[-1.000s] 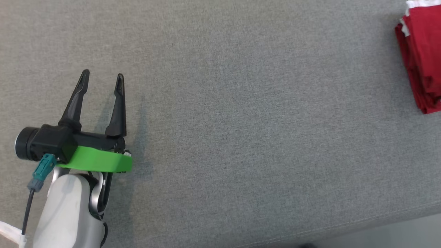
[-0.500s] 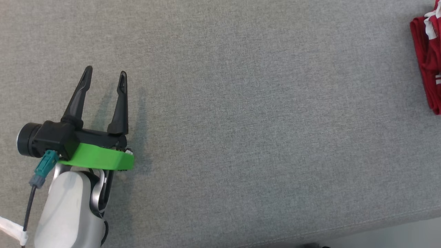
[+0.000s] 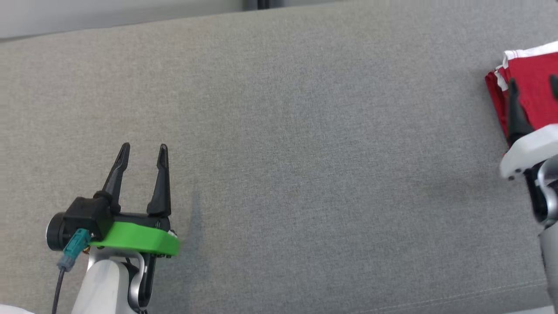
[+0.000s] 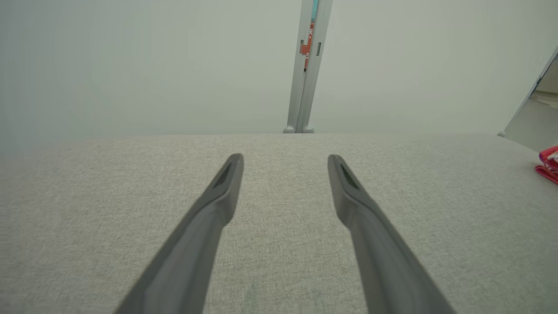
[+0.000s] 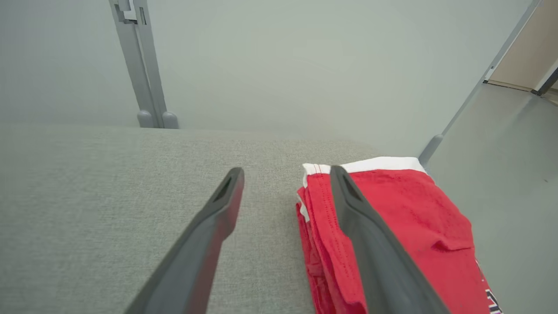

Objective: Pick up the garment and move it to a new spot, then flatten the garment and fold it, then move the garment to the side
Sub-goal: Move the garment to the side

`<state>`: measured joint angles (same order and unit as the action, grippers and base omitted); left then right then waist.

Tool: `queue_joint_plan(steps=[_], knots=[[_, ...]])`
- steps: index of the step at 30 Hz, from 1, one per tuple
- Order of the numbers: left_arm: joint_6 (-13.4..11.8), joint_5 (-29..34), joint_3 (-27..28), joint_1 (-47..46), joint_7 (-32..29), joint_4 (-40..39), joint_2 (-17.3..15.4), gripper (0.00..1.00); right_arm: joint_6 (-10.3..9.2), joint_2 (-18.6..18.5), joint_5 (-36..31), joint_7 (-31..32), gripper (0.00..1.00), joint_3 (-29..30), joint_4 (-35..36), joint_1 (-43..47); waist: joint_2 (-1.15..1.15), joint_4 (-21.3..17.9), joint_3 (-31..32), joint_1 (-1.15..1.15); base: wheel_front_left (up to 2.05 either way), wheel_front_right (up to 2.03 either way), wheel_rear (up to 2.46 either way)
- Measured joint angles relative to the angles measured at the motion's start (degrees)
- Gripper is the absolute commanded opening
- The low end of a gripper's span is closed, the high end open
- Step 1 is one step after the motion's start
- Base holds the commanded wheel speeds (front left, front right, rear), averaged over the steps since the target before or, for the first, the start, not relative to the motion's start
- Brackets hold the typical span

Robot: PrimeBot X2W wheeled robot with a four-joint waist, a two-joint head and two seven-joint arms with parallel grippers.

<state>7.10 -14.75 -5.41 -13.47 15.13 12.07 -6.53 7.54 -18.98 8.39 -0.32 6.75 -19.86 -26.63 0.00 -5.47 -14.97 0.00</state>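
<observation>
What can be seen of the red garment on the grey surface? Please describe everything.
The garment is red cloth with a white band along its far edge and a stitched hem. It is folded into a flat stack of several layers, lying at the right end of the grey surface, near its corner. The open right gripper hangs over its left edge; whether a finger touches it is unclear.

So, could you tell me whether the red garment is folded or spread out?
Folded: the red garment lies in a compact stack with layered edges along its side.
</observation>
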Motion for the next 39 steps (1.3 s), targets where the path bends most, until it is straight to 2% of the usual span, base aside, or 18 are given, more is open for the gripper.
queue_joint_plan(steps=[7,14,28,39], knots=[[-0.1,0.0,1.2,3.3,0.0,1.4,1.1,1.0,0.0,4.3,1.7,-2.4,1.0,-5.4,8.3,9.1,0.0,2.1,5.8,0.0,0.0,0.0,0.0],[-0.3,0.0,2.1,5.9,0.0,4.5,1.9,1.0,0.0,8.1,1.7,-2.0,1.0,-4.7,10.5,16.5,0.0,4.9,10.8,0.0,0.0,0.0,0.0],[-0.3,0.2,4.3,9.0,0.0,6.8,2.4,1.0,0.0,10.3,1.4,-1.5,1.0,-4.4,11.1,22.0,0.0,9.0,17.1,0.0,0.0,0.0,0.0],[0.0,0.4,4.1,9.3,0.0,6.9,2.7,1.0,0.0,10.5,1.4,-1.3,1.0,-5.4,10.7,22.5,0.0,7.5,17.5,0.0,0.0,0.0,0.0]])
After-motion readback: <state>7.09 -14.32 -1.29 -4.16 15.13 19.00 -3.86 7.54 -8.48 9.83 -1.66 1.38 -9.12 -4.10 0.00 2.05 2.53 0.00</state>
